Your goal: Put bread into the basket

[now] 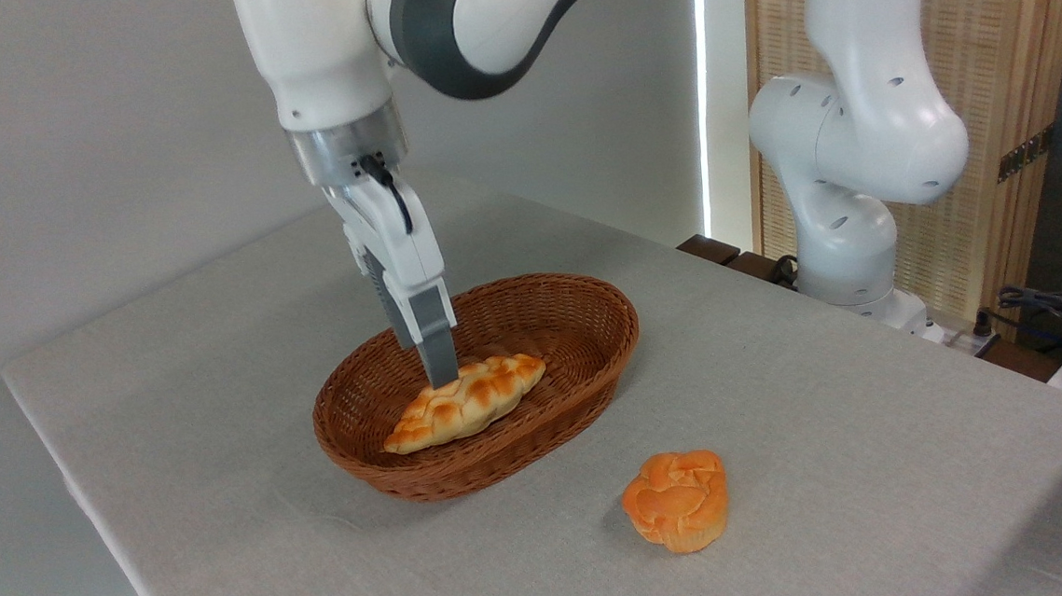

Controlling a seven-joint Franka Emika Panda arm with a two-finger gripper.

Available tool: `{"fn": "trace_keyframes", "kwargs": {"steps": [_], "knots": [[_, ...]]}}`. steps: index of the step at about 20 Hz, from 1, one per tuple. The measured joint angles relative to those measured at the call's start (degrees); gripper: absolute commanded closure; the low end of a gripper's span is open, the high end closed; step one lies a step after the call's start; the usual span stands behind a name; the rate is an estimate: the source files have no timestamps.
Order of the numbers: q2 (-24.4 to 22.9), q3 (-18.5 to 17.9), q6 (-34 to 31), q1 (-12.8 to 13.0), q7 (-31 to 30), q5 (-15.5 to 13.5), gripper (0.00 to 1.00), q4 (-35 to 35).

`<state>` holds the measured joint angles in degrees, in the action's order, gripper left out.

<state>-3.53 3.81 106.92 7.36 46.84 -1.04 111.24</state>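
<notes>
The elongated, golden-yellow braided loaf of bread [465,401] with browned patches and pointed ends lies inside the oval brown woven wicker basket [588,317], on its floor toward the near-left part, its long axis running from the basket's near-left wall up toward its middle. The basket sits on the grey cloth-covered tabletop [225,469], roughly midway between the far edge and the near edge, and nearer the left edge than the right.

The white robot arm [327,50] reaches down from above with its gripper [441,372] lowered into the basket. The grey fingers [434,337] are seen edge-on, one partly behind the other, so both show; the nearer one's tip meets the upper side of the loaf near the loaf's middle. The fingers are open, not clenched on the bread.

A round, squat orange muffin-like bun [677,500] rests on the tabletop outside the basket, well apart from it toward the near-right, standing on its base.

Past the far-right corner of the tabletop stands the arm's white jointed base column [848,154], in front of a slatted wooden screen [1000,50].
</notes>
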Motion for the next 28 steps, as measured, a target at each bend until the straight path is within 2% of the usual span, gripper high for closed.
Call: {"fn": "trace_keyframes", "kwargs": {"steps": [2,6,10,13,16,23,26,28], "knots": [[-0.5,-0.2,-1.1,-1.6,0.0,0.0,0.0,-2.6],[-1.3,-0.2,-8.3,-5.1,0.0,-0.2,0.0,-9.1],[-1.2,-0.3,-12.0,-6.8,-0.9,-3.6,0.0,-13.5],[-0.8,-1.0,-13.2,-8.2,-1.2,-4.3,0.0,-15.5],[-0.3,-2.8,-14.1,-8.7,-1.0,-4.4,0.0,-16.8],[1.6,-3.8,-16.2,-8.7,-0.6,-4.3,0.0,-19.8],[2.4,-3.5,-17.1,-8.5,-0.2,-2.2,0.0,-20.8],[2.8,-3.3,-17.2,-8.3,-0.2,-1.8,0.0,-21.1]]}}
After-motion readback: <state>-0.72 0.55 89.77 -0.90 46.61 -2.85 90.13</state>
